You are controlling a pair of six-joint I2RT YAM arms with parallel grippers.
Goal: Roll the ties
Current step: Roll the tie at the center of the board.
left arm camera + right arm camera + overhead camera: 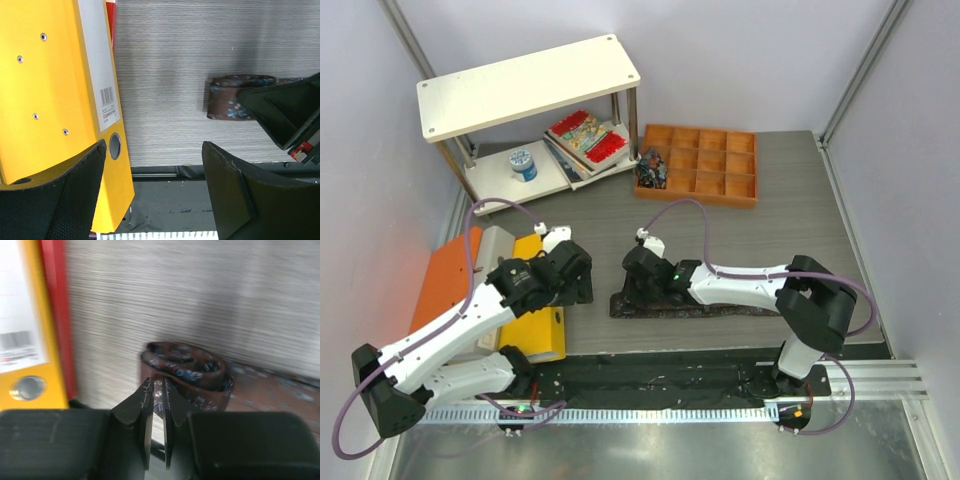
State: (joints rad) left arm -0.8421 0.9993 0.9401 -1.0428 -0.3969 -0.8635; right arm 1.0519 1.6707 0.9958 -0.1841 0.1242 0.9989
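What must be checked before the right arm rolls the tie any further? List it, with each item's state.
1. End of the tie coiled into a roll: ok.
2. Hold of the right gripper on the roll: cannot tell; jaws nearly together at its edge, view blurred.
3. The left gripper open, apart from the tie: ok.
4. Unrolled length lying flat on the table: ok.
5. The yellow binder apart from the roll: ok.
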